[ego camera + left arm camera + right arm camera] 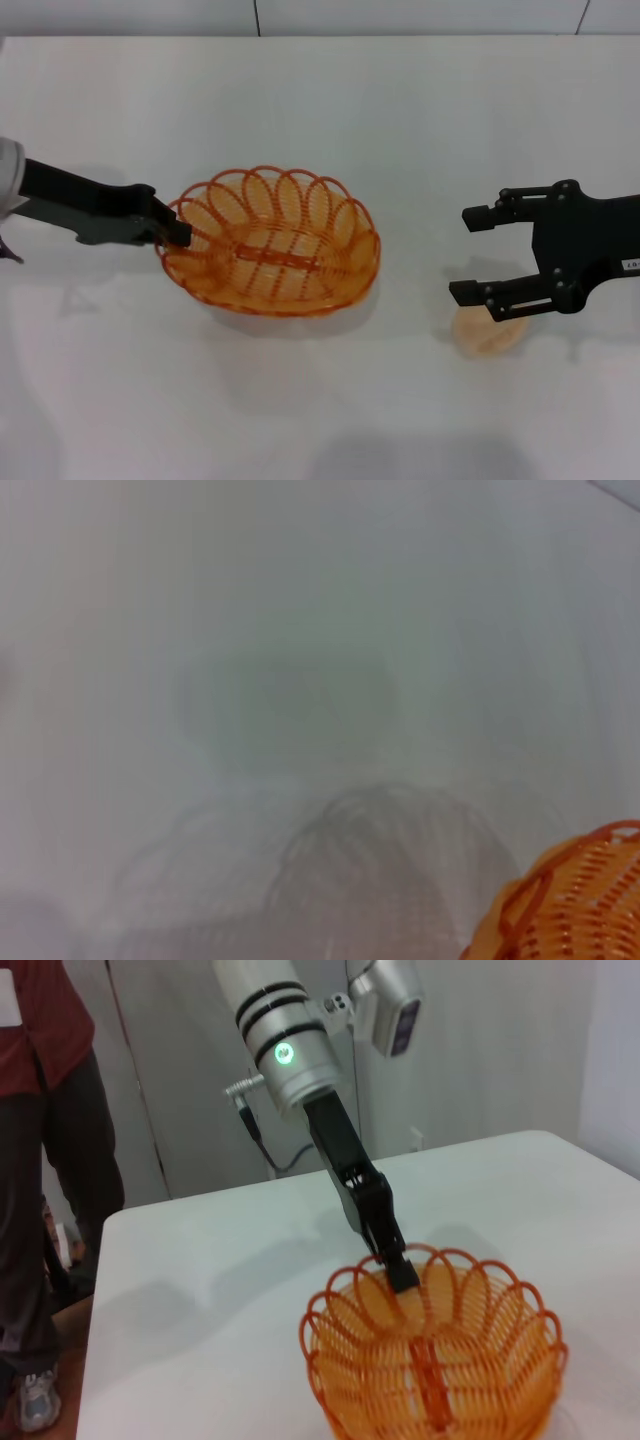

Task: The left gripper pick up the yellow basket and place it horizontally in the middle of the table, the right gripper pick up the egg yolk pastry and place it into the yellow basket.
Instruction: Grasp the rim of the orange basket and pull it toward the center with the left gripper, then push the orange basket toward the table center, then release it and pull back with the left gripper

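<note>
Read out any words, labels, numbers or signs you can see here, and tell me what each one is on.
Nothing here can be read.
Small white label on the right gripper's black arm, at the head view's right edge: print too small to read.
White patch on the red shirt of the person standing by the table, right wrist view: cut off by the frame, no text legible.

Bright, even light is falling from overhead, washing the table (pixel 320 110) nearly featureless. Soft, faint shadows are lying under the basket (pixel 272 243) and beside both arms. The head view is staying fairly sharp. The left wrist view is blurring slightly, showing a hazy grey shadow and the basket's clearly visible rim (pixel 575 905) and weave. The right wrist view is looking slightly soft.
</note>
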